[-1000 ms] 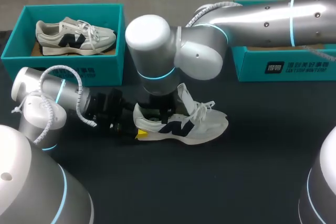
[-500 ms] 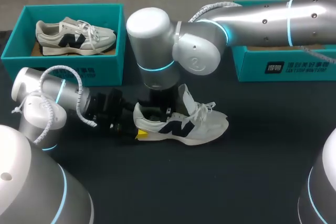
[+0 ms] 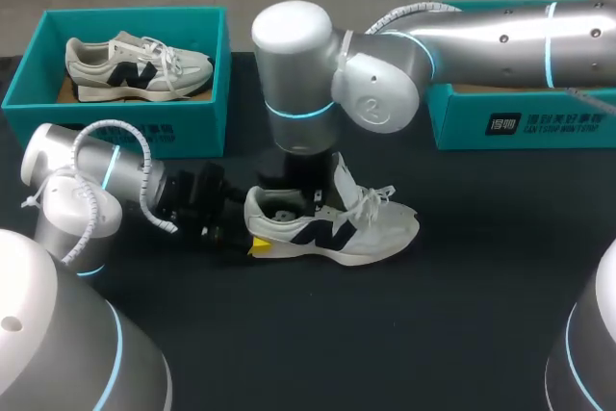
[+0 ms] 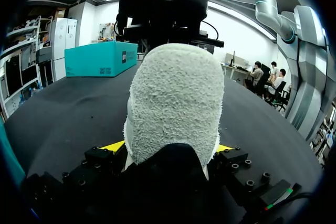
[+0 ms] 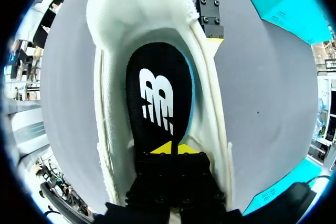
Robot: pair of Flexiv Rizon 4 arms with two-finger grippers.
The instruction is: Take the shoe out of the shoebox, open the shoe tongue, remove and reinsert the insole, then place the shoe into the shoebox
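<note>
On the table (image 3: 433, 334) the shoe (image 3: 332, 228) is lying toe-right; left gripper (image 4: 168, 147) is clamping its heel, right gripper (image 5: 170, 148), tips closed, is pointing at the insole (image 5: 155, 93).

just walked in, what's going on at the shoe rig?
One shoe stands on the table. The left gripper clamps its heel. The right gripper is down in the opening, tips together on the black insole; whether it pinches it is unclear. A second shoe sits in the left shoebox.
</note>
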